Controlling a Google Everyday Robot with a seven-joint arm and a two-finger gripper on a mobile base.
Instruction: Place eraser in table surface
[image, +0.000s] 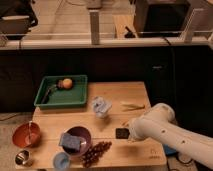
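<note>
White arm (165, 132) reaches in from 4 o'clock, and the gripper (126, 133) at its tip is clenched on the black eraser (121, 133), the fingers mostly hidden behind the wrist. The eraser hangs over the table's (120, 92) right-centre, clear of the wood. From the gripper, a pale stick (132, 105) lies at 12 o'clock and a clear crumpled cup (101, 107) at 11. Dark grapes (95, 150) lie near at 8 o'clock. A purple bowl (77, 136) at 9 o'clock holds a blue-grey sponge (70, 142). A green tray (75, 97) at 10 o'clock holds an orange ball (65, 83). A red bowl (25, 136) stands well apart at 9 o'clock.
</note>
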